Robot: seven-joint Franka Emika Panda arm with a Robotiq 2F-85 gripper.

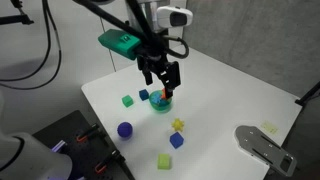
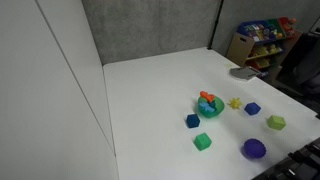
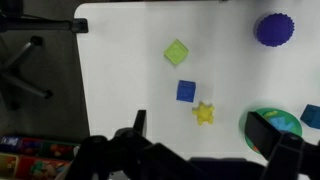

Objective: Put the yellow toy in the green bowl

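The yellow toy (image 3: 204, 113) lies on the white table, small and knobbly, between the blue cube (image 3: 186, 91) and the green bowl (image 3: 279, 118). It also shows in both exterior views (image 1: 178, 125) (image 2: 236, 103). The teal-green bowl (image 1: 162, 105) (image 2: 212, 110) holds a small orange-red item. My gripper (image 3: 205, 140) is open and empty, its two dark fingers spread either side of the toy in the wrist view. In an exterior view the gripper (image 1: 161, 84) hangs well above the bowl, clear of the table. The gripper is out of sight in the remaining exterior view.
Also on the table: a lime cube (image 3: 177, 52) (image 1: 164, 160), a purple ball (image 3: 274, 29) (image 1: 125, 130), a green cube (image 1: 128, 100), and another blue cube (image 1: 144, 96) beside the bowl. A grey device (image 1: 262, 143) sits at the table's edge.
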